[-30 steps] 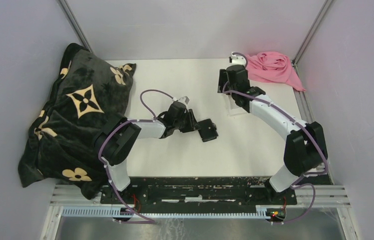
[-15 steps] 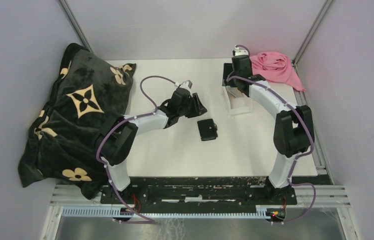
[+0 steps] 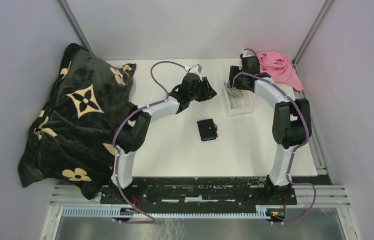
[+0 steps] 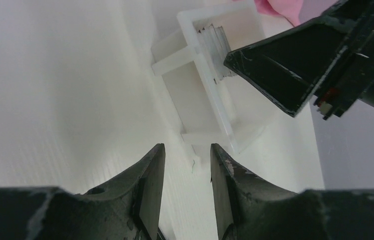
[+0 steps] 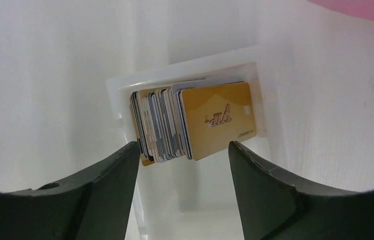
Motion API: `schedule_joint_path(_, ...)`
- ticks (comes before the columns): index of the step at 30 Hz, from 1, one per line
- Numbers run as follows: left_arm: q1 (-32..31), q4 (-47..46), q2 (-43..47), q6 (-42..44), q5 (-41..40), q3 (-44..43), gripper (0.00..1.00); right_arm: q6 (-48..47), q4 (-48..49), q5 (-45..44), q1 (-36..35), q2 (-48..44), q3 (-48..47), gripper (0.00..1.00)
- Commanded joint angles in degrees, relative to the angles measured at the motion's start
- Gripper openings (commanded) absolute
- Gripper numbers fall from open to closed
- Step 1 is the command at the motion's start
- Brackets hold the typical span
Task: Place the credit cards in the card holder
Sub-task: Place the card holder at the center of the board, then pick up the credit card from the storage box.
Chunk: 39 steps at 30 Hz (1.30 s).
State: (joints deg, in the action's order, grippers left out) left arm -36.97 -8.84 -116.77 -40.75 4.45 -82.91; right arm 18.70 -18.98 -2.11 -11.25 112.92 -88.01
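The right gripper [image 5: 182,150] hangs with its jaws wide apart and empty. Just ahead of its fingertips a stack of credit cards [image 5: 159,127] stands on edge in a clear plastic tray [image 5: 117,92], with a gold card [image 5: 217,117] outermost. The left gripper [image 4: 187,150] has its jaws partly apart with nothing between them and points at the tray's corner. The black card holder [image 3: 207,129] lies closed on the table [image 3: 174,150], back toward the arm bases and apart from both grippers.

I'm seeing gold-fronted credit cards [image 5: 215,127], a black card holder [image 3: 207,129], a pink cloth [image 3: 275,67] far right, and a black, cream-flowered blanket [image 3: 74,115] at left.
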Motion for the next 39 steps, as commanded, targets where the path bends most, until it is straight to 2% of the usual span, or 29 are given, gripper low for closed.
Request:
schedule_joint_path(1,0.7,0.1,-4.1,1.8,1.5,-5.2,0.45,1.6,0.4,5.1,0.9,0.9,-3.5,0.72)
schedule_joint_path(8,0.8,-3.6,-7.9,-0.6,3.4,-7.0,0.43,3.5,0.9,8.1,2.3,2.2,-3.7,0.71)
schedule_joint_path(31,0.3,-2.7,-19.5,-4.7,8.5,-19.3,0.41,9.5,2.4,19.7,5.6,7.2,-5.7,0.70)
schedule_joint_path(39,-0.1,-2.9,-21.8,-5.8,9.7,-22.0,0.41,10.6,2.6,22.8,5.7,7.3,-5.4,0.64)
